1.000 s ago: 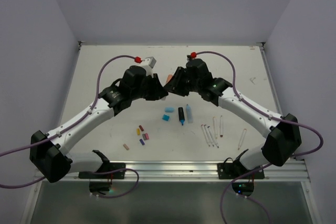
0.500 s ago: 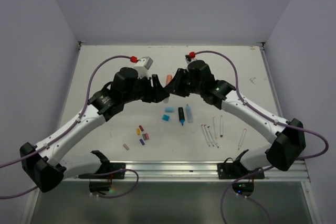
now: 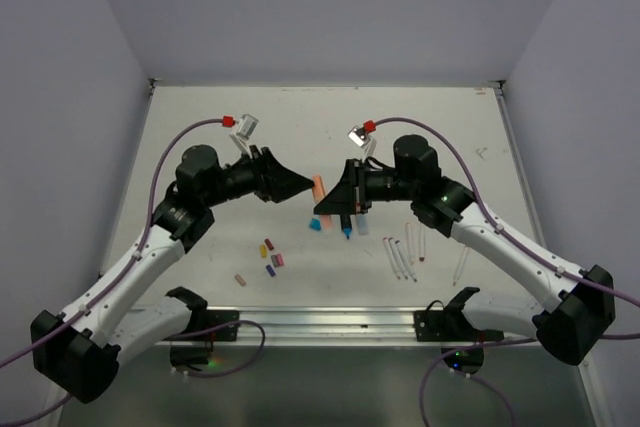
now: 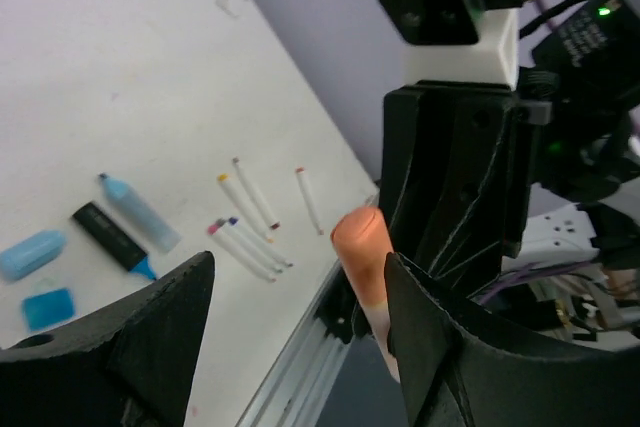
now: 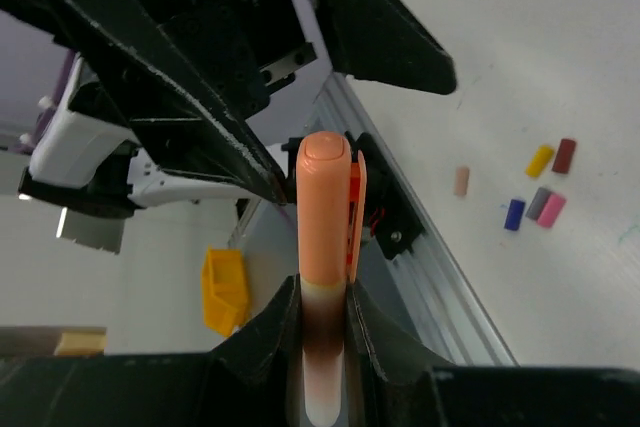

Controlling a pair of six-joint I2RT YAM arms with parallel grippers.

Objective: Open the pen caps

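Your left hand (image 4: 295, 342): open, level, the orange cap (image 4: 362, 252) still between its fingers.
Your right hand (image 3: 338, 197): grips the marker body (image 5: 322, 387).

A robotics lab bench: white table (image 3: 200, 127), plain grey walls (image 3: 320, 7), aluminium rail (image 3: 330, 322).
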